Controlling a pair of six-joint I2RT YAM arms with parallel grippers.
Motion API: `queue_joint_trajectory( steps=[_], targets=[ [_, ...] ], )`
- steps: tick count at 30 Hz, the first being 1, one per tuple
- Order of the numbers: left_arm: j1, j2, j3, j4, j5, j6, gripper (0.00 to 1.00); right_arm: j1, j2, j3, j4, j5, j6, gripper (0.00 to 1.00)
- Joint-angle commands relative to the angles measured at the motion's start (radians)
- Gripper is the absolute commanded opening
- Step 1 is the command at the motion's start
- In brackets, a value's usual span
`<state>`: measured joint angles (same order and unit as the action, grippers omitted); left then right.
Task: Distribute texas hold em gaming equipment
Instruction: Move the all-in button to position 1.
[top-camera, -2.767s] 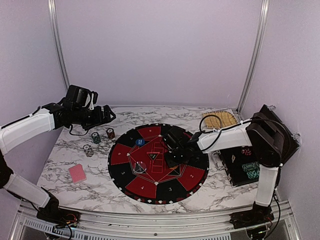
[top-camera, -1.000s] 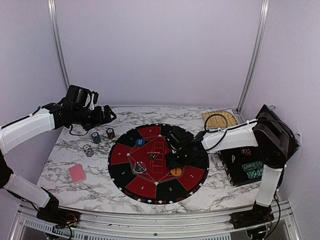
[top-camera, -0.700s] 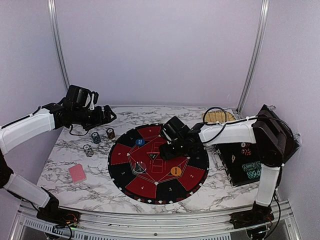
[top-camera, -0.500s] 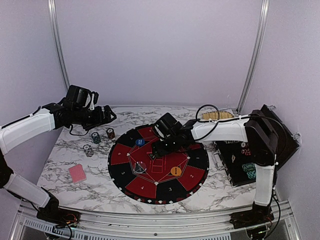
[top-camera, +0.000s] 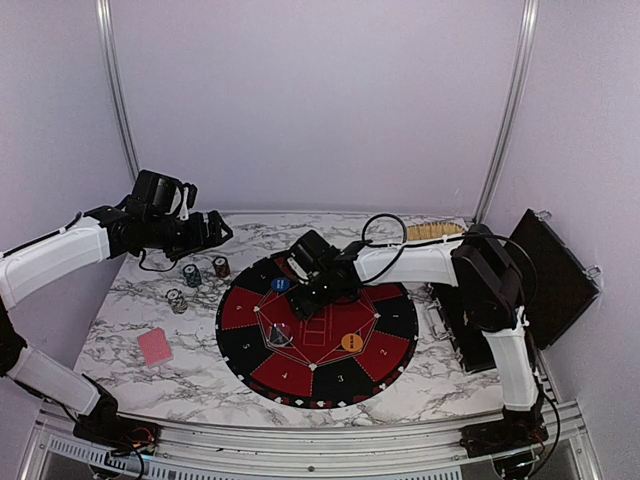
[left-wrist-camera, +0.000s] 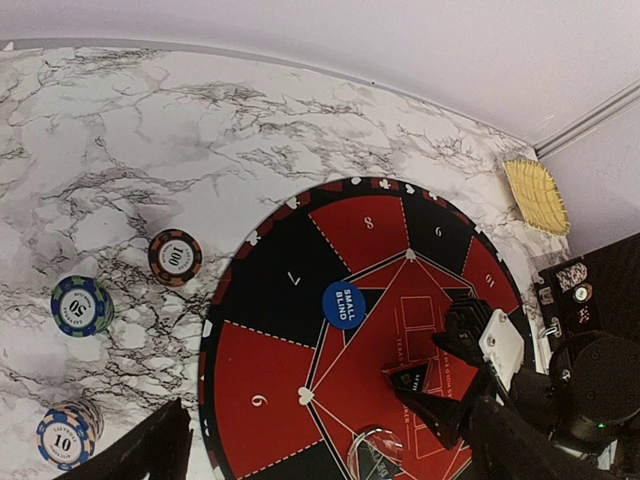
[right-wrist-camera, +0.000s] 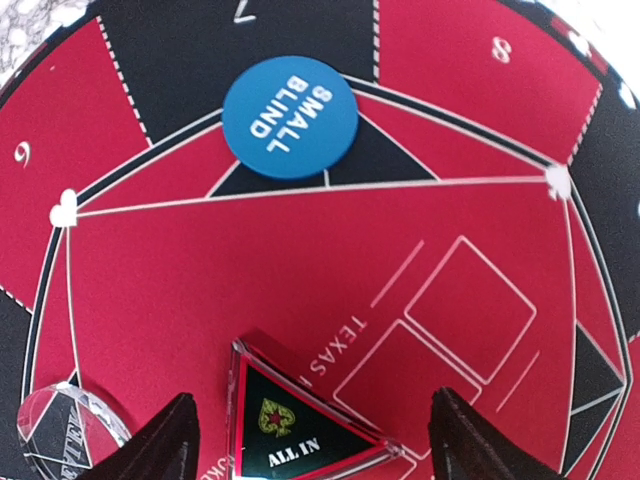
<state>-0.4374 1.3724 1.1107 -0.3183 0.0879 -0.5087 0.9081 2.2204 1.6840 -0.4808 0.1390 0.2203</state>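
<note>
On the round black-and-red mat (top-camera: 250, 345) lie a blue "small blind" button (right-wrist-camera: 290, 117), an orange button (top-camera: 351, 342), a clear button (left-wrist-camera: 380, 455) and a triangular "all in" marker (right-wrist-camera: 300, 425). My right gripper (right-wrist-camera: 320, 445) hangs open low over the mat's middle, and the triangular marker lies flat between its fingertips (right-wrist-camera: 165, 445), untouched. Three chip stacks (left-wrist-camera: 175, 257) (left-wrist-camera: 82, 305) (left-wrist-camera: 68, 434) stand on the marble left of the mat. A pink-backed card (top-camera: 155, 346) lies nearer the front left. My left gripper (top-camera: 213, 231) is open and empty, high over the back left.
A black case (top-camera: 500, 325) lies open at the right edge of the table, with its lid (top-camera: 555, 275) propped up. A yellow mesh piece (top-camera: 440, 232) sits at the back right. The right arm's cable (top-camera: 385, 225) loops above the mat.
The right gripper left the orange button on the mat's right side, opened wider and swung left and back to the mat's middle, over the triangular marker. The left arm has not moved.
</note>
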Motion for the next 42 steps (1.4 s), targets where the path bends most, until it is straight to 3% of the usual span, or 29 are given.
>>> queue_joint_trajectory(
  steps=[1, 10, 18, 31, 42],
  targets=[
    [0.005, 0.002, 0.008, 0.020, -0.008, 0.018, 0.99, 0.010, 0.029, 0.052, 0.014, 0.000, -0.086, 0.73],
    [0.006, 0.007, 0.009, 0.020, -0.007, 0.014, 0.99, 0.016, 0.051, 0.031, 0.031, -0.038, -0.130, 0.59],
    [0.006, 0.006, 0.011, 0.019, -0.008, 0.012, 0.99, -0.007, 0.006, -0.068, 0.029, 0.017, -0.101, 0.45],
    [0.006, 0.035, 0.032, 0.022, 0.014, -0.002, 0.99, -0.103, -0.220, -0.432, 0.115, 0.073, -0.015, 0.43],
    [0.005, 0.057, 0.038, 0.028, 0.032, -0.013, 0.99, -0.131, -0.306, -0.563, 0.114, 0.073, 0.077, 0.43]
  ],
)
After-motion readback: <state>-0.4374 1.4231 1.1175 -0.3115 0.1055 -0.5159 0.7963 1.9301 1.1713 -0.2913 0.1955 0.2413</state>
